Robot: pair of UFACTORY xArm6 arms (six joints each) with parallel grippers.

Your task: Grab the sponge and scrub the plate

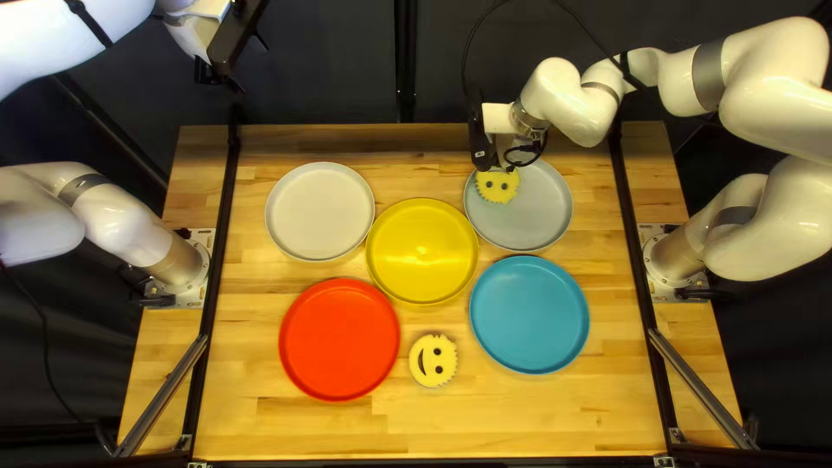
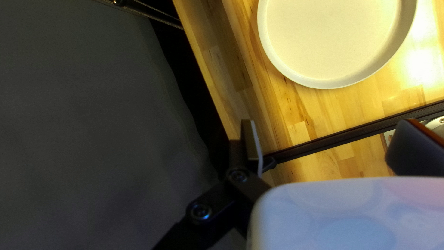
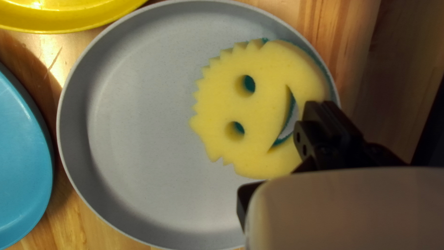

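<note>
Since the sponge (image 3: 219, 99) lies over the gray plate (image 3: 134, 139), your right gripper (image 3: 281, 153) is probably there to scrub; can't tell if it has a grip. Your left gripper (image 2: 329, 132) hangs open and empty, likely parked out of the way.

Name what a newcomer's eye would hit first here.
Probably the smiley sponge over the grey plate, at its rim by my right arm. Then the red plate and blue plate flanking a second smiley sponge low in the top left view, with the yellow plate beyond it.
</note>
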